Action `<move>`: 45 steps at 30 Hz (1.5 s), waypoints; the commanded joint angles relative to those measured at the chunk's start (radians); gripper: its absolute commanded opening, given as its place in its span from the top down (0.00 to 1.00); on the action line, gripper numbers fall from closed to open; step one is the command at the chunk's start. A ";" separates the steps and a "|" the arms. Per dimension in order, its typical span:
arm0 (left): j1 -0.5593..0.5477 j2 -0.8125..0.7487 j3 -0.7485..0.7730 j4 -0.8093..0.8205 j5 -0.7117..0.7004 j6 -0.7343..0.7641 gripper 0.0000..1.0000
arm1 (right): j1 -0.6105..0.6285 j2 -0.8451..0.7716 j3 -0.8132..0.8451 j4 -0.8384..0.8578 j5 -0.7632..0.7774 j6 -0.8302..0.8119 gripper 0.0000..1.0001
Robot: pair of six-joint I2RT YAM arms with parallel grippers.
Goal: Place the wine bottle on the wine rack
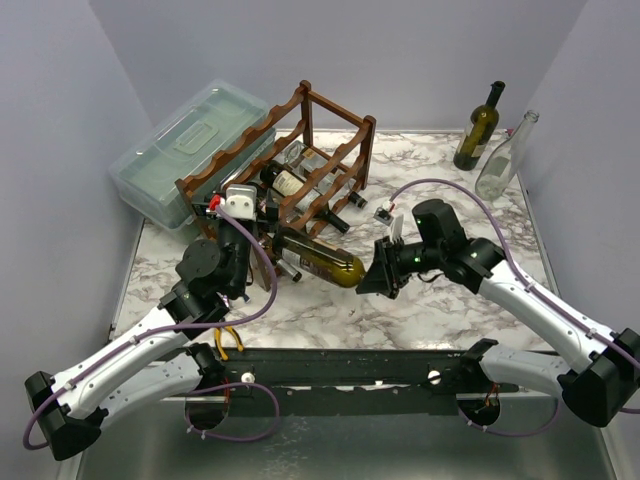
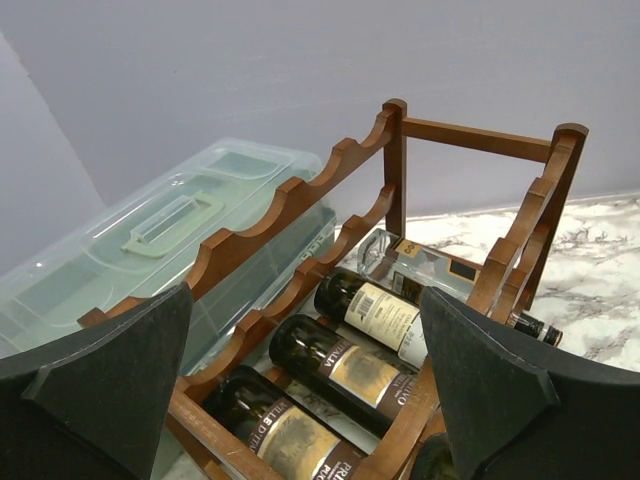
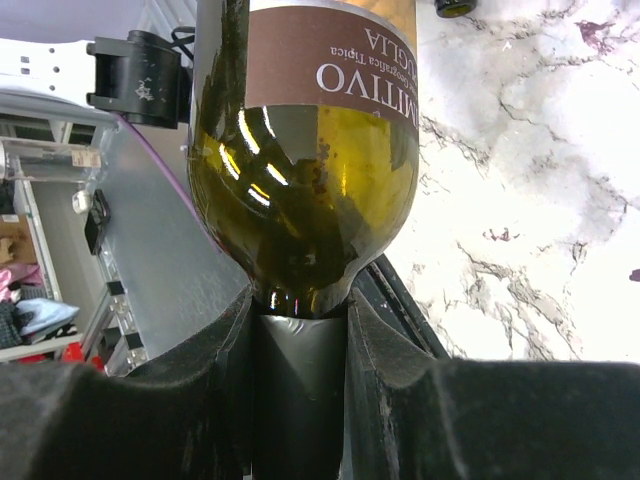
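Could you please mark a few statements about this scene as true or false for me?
1. The right gripper is shut on the wine bottle's neck. True.
2. The left gripper holds a bottle. False: it is open and empty, by the rack.
3. The rack is empty. False: bottles lie in its lower tier.
4. A green bottle and a clear bottle stand upright at the table's back right. True.

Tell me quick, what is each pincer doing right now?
Left pincer: open, holding nothing.
Right pincer: closed on the neck of the wine bottle.
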 commanded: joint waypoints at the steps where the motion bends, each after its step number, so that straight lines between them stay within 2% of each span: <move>1: 0.006 0.007 0.032 -0.010 -0.020 0.003 0.04 | 0.001 0.000 0.058 0.158 -0.087 0.015 1.00; 13: 0.008 0.016 0.031 -0.015 -0.012 0.002 0.04 | 0.016 0.059 0.018 0.373 -0.113 0.102 0.99; 32: 0.008 0.011 0.029 -0.016 0.003 -0.003 0.05 | 0.125 0.363 -0.007 0.855 0.054 0.179 0.99; 45: 0.008 0.003 0.030 -0.018 0.013 -0.010 0.05 | 0.136 0.553 0.113 0.976 0.103 0.188 0.99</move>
